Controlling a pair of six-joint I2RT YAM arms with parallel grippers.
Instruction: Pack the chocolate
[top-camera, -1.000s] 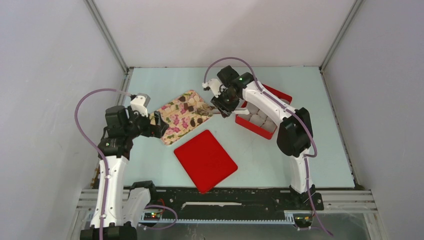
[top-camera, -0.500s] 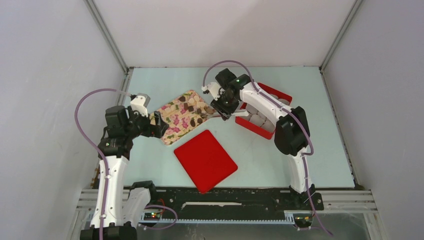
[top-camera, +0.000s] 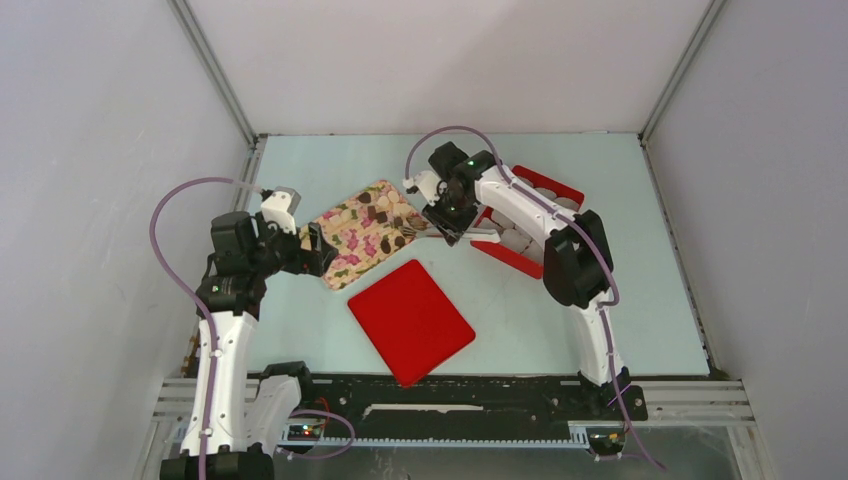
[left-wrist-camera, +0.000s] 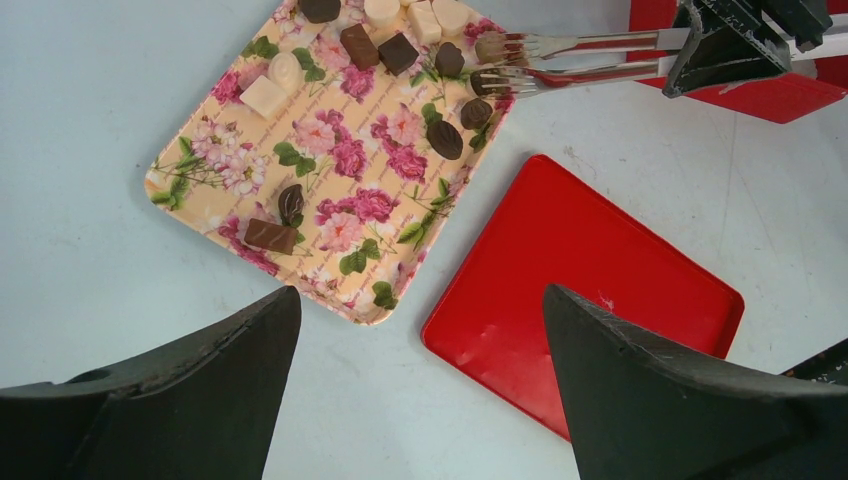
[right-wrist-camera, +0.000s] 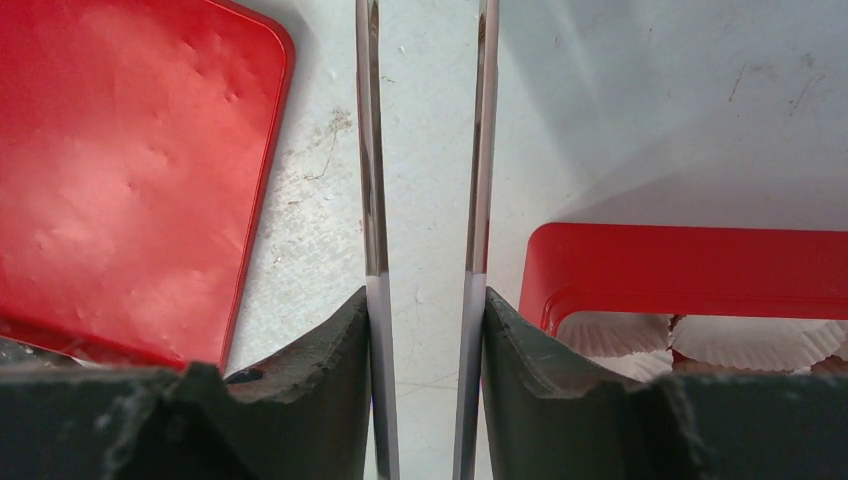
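The chocolate, dark pieces (left-wrist-camera: 398, 52) and pale pieces (left-wrist-camera: 265, 97), lies scattered on a flower-print tray (left-wrist-camera: 300, 140) (top-camera: 352, 250). My right gripper (top-camera: 447, 215) (right-wrist-camera: 425, 300) is shut on metal tongs (left-wrist-camera: 600, 42) (right-wrist-camera: 372, 200). Their fork-like tips rest at the tray's right end, among dark pieces (left-wrist-camera: 482, 82); whether one is pinched I cannot tell. My left gripper (top-camera: 318, 250) (left-wrist-camera: 420, 300) hangs open and empty over the table by the tray's near corner.
A red box (top-camera: 560, 190) (right-wrist-camera: 690, 265) lined with white paper cups (right-wrist-camera: 610, 335) stands right of the tray, under the right arm. Its flat red lid (top-camera: 410, 320) (left-wrist-camera: 590, 280) lies on the table in front of the tray.
The right arm has come down slightly, lowering the tong tips at the tray's right end. The left arm has not moved.
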